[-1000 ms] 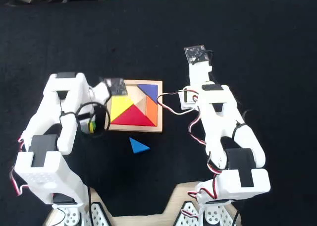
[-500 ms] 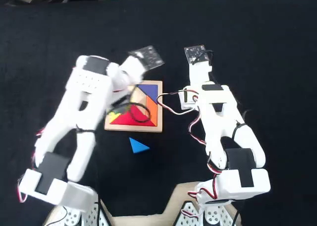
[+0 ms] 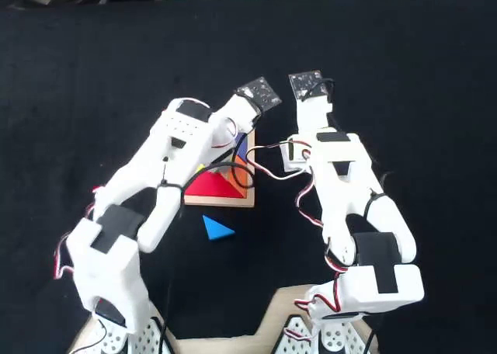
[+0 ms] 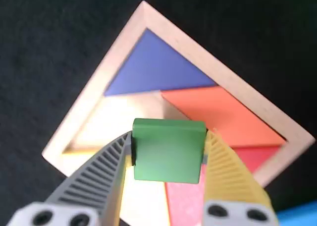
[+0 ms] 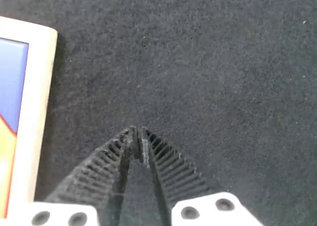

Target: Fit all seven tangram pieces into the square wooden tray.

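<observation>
Green square [image 4: 168, 156] in left claw [image 4: 168, 137], over tray [image 4: 208, 63].

The tray [image 4: 233, 84] lies mid-table, holding a dark blue triangle [image 4: 153, 67], an orange piece [image 4: 218, 112] touching it and a red triangle [image 3: 213, 185] by its near edge. A green square [image 4: 168, 151] hangs over it, pinched in the left gripper [image 4: 169, 136]. A light blue triangle [image 3: 217, 228] lies just off that near edge.

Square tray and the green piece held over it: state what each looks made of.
Square wooden tray: apparently bare pale wood, going by its light tan, matte rim; grain is not clear. Green square: painted wood or plastic, hard to say; its colour is flat and even, with a visibly thick edge.
</observation>
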